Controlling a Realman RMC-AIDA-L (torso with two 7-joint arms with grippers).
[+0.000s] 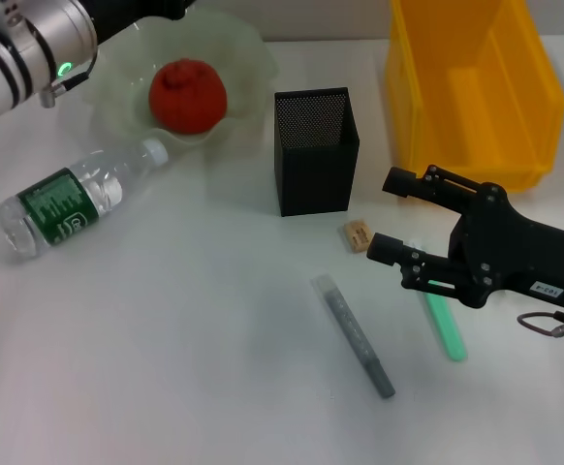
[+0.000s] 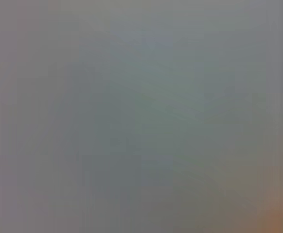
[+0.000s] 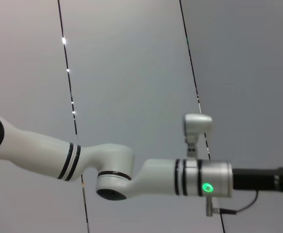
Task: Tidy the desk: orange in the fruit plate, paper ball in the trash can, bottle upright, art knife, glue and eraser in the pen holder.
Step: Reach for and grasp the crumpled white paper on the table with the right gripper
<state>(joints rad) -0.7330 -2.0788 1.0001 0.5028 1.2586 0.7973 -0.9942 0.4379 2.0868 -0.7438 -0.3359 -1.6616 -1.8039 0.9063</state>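
I see right gripper [image 1: 387,215] mid-counter, fingers spread wide, empty, beside eraser [image 1: 358,236]. Orange [image 1: 187,94] in plate [image 1: 248,58]. Left fingers: can't tell.

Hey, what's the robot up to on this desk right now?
It is tidying the desk. The orange already sits in the fruit plate, and the bottle still lies on its side. The right claw is open beside the eraser, near the pen holder. The left arm reaches over the plate; its claw is out of view.
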